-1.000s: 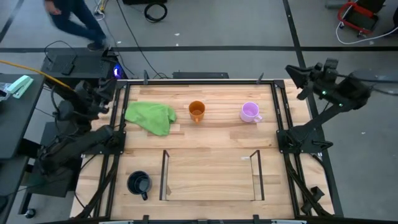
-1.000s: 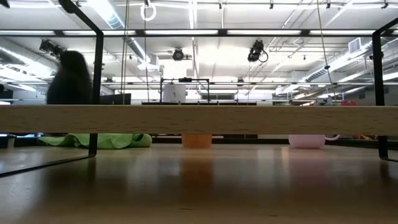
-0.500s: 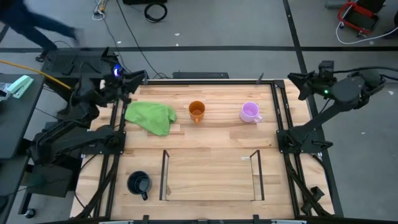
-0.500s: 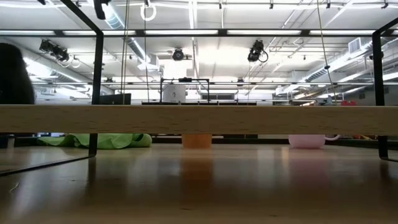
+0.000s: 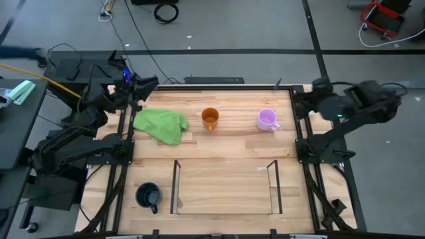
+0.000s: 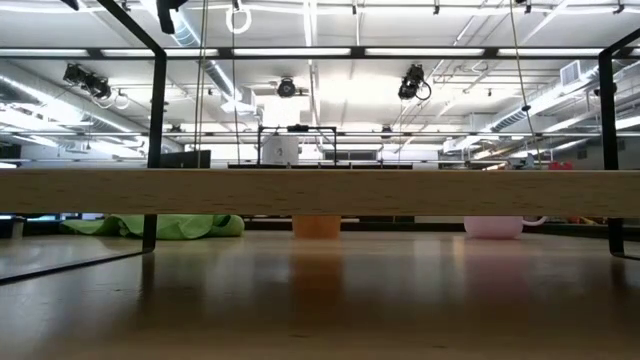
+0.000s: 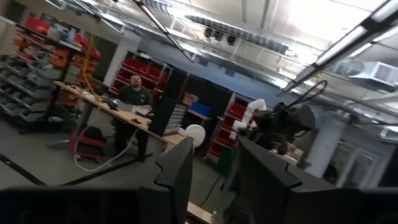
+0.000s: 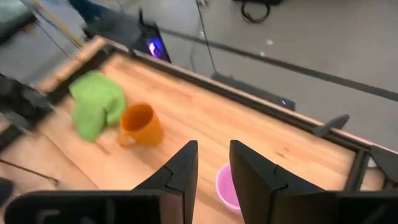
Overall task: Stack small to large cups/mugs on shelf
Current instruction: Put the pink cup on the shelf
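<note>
The orange mug (image 5: 210, 119) and the lilac mug (image 5: 267, 119) stand upright on the far half of the wooden table. The dark mug (image 5: 149, 196) stands at the near left, beside the shelf bay (image 5: 226, 189) with its two clear side panels. My left gripper (image 5: 147, 83) is open and empty, raised over the table's far left corner. My right gripper (image 5: 297, 99) is open and empty over the far right edge, to the right of the lilac mug. The right wrist view shows the orange mug (image 8: 140, 124) and the lilac mug (image 8: 225, 183) below the fingers.
A crumpled green cloth (image 5: 161, 125) lies left of the orange mug. Black frame rails (image 5: 126, 153) run along the table's sides. The shelf's wooden front beam (image 6: 320, 192) crosses the low view. A person (image 7: 134, 99) stands at a bench far off in the room.
My left gripper has shifted slightly inward at the far left corner. My right gripper has come down over the far right edge, tipping down toward the mugs. A person on the floor behind has walked almost out of view.
</note>
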